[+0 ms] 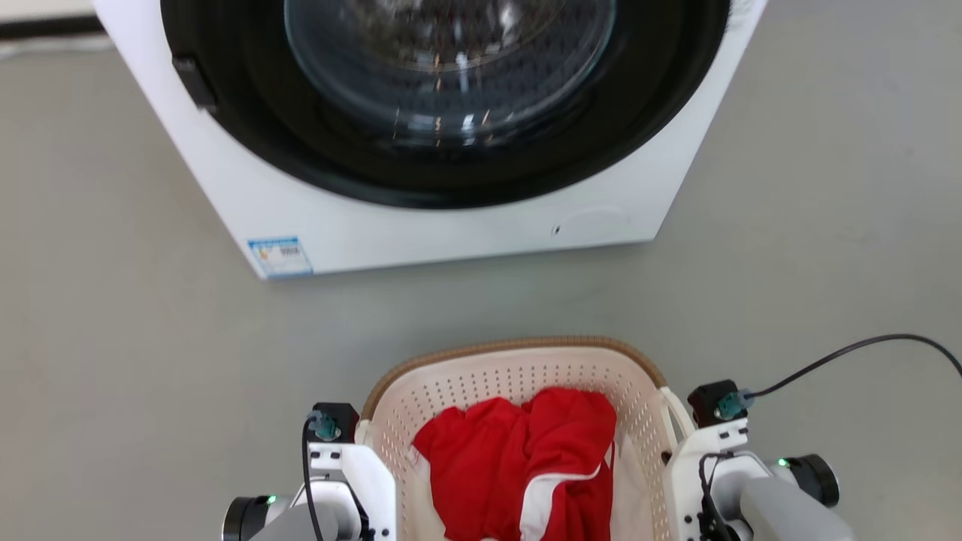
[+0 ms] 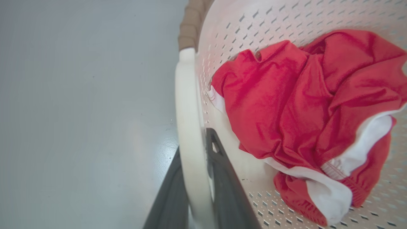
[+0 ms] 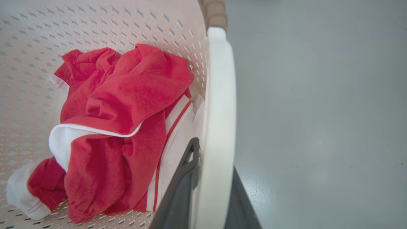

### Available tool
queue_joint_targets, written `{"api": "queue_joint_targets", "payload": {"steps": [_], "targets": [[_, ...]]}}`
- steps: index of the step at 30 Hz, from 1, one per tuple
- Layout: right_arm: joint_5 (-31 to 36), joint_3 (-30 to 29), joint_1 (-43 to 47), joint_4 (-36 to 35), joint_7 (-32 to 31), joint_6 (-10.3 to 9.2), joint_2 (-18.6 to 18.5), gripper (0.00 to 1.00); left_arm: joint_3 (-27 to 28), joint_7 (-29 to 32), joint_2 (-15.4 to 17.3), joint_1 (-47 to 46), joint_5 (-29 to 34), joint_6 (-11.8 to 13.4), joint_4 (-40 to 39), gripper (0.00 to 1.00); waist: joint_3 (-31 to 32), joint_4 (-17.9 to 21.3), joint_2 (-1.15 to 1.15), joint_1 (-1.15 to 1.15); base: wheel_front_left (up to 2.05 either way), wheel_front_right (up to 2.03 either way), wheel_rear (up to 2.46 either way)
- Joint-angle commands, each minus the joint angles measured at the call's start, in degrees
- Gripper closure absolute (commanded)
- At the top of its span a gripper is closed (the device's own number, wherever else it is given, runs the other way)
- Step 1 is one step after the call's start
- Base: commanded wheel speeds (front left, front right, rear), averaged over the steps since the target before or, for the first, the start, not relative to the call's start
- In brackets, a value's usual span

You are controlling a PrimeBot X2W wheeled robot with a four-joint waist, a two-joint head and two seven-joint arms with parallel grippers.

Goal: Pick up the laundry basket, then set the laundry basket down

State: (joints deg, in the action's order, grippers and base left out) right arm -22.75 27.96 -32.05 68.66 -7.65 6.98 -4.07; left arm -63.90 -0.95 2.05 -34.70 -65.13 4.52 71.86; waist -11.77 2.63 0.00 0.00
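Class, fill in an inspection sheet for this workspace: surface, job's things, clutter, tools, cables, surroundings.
Surface: smooth grey floor.
Job's things: cream-white perforated plastic laundry basket, brown woven-look rim; lifted or resting, cannot tell.
Clutter: crumpled red-and-white garment inside the basket.
Tools: left tool and right tool each closed around a white side handle.
Cables: thin black cable trailing from the right wrist.
Surroundings: white front-loading washing machine, round glass door, beyond the basket.

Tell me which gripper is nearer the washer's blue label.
Left. The left gripper clamps the basket's left handle, nearly straight below the label in the head view; the right gripper clamps the opposite handle, across the basket from it.
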Motion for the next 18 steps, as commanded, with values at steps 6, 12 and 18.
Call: {"api": "queue_joint_targets", "payload": {"steps": [6,12,18], "targets": [[-2.0,4.1,2.1,-1.0,-1.7,0.51,1.2,1.0,-0.1,0.4,0.8,-0.1,-0.6,-0.6,-0.8,1.0,5.2,1.7,0.0,0.0,0.0,0.0,0.0],[-3.9,6.0,2.1,-0.7,-3.2,0.51,1.2,1.0,-0.8,2.1,0.8,0.8,-1.2,-0.9,-1.2,1.0,6.8,1.5,0.0,0.0,0.0,0.0,0.0],[-5.1,7.4,1.6,-0.1,-3.7,0.51,1.2,1.0,-1.3,3.9,0.8,1.4,-1.6,-1.4,-0.9,1.0,7.8,1.2,0.0,0.0,0.0,0.0,0.0]]}}
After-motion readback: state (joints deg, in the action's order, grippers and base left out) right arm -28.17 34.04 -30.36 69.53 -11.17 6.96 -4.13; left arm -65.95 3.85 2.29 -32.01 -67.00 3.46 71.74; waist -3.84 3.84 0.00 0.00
